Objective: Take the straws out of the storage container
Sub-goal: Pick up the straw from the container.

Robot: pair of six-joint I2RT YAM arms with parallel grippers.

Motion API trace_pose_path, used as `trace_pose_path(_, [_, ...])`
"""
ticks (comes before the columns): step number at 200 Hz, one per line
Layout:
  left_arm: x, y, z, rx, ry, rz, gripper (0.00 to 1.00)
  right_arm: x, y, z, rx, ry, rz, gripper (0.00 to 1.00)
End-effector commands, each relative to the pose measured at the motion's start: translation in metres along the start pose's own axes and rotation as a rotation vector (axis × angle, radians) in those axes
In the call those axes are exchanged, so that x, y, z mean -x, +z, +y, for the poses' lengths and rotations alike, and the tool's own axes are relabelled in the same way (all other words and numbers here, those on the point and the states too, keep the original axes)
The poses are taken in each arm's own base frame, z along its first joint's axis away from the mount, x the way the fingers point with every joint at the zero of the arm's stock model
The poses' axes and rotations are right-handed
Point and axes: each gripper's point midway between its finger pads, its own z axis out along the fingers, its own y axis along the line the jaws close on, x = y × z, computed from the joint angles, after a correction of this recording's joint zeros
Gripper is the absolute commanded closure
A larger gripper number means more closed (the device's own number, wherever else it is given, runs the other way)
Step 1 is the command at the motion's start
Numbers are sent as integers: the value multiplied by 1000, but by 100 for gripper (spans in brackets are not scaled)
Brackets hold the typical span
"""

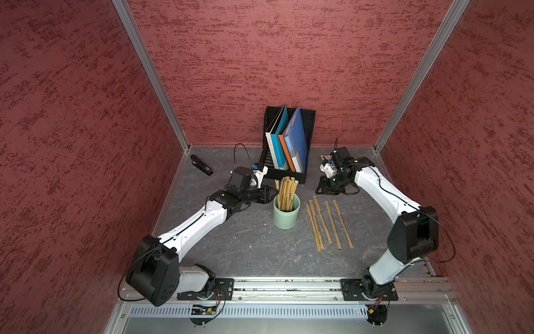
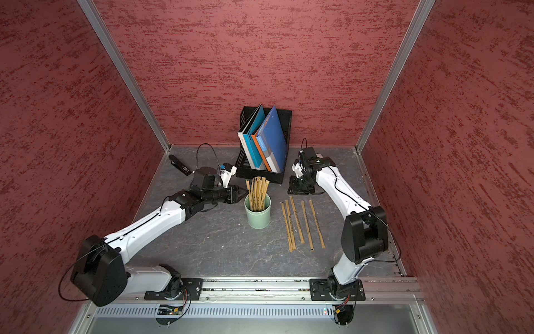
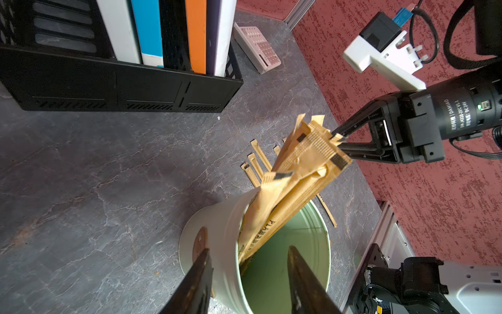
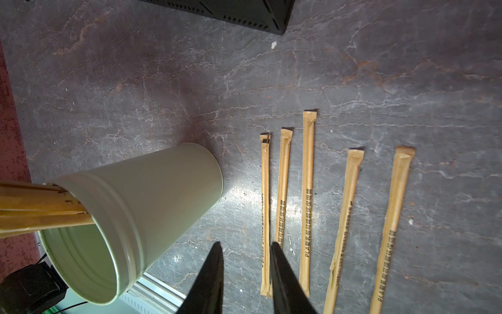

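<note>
Left wrist view: the left jaws stand open astride the rim of the storage container. One is outside its pale wall and the other over its green inside. Neither clearly presses the wall. A bundle of straws stands in the container, bunched against one side and rising well above the rim.

In both top views the container stands upright on the grey surface, just in front of a black file holder with coloured folders. The left jaws reach it from its left.

Five loose straws lie side by side on the surface to the container's right, apart from it. In the right wrist view the leftmost one has a doubled end and may be two stacked.

The right jaws hang low over the surface near the far ends of these loose straws. They are parted by a narrow gap with nothing between them.

A black stapler lies near the left wall.
</note>
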Motion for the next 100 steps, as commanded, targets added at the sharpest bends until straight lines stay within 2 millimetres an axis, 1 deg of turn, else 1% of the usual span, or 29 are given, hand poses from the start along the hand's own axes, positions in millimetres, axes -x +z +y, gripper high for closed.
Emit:
trace_pose_path(1, [15, 2, -9, -29, 40, -35, 56, 1, 0, 5, 21, -4, -10, 73])
trace_pose_path(34, [16, 9, -9, -33, 43, -23, 59, 0, 2, 4, 23, 1, -3, 73])
trace_pose_path(75, [17, 14, -9, -35, 48, -16, 66, 0, 3, 3, 19, -1, 1, 73])
trace_pose_path(100, [18, 15, -10, -36, 49, -17, 72, 1, 5, 2, 17, 1, 2, 73])
